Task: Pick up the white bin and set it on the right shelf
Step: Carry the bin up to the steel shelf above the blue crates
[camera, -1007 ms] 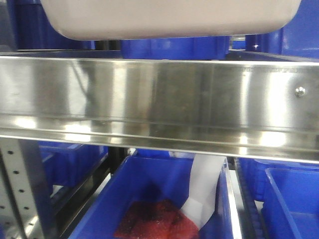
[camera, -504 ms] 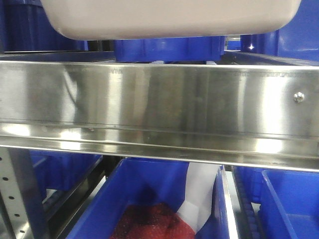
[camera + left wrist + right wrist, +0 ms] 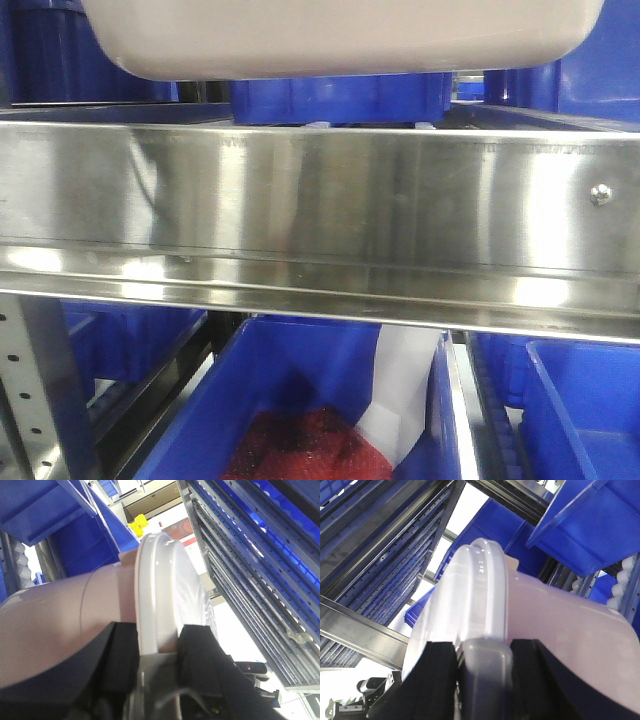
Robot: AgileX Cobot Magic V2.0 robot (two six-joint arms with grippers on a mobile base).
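Holding the bin at both ends, the two arms have it raised above the front rail of the shelf, with its underside clear of the steel. Whether it is already over the shelf floor cannot be told.

Left fingers: clamped across the lid rim, one pad on the tub-wall side and one on the lid's top face.

Right fingers: clamped likewise, with the grey handle strip seated between them.

Handling judgement: the plastic is hard, stiff and glossy, so it is likely to be slippery against the pads. Weight is unknown because the contents are hidden. A lid can unclip, so the sounder hold pinches rim and wall together at opposite ends.

Blue crates stand beyond the fingers, behind the rail, and may limit depth.

Markings: small raised marks on the lid rim are too small to read. No brand or label is legible elsewhere.
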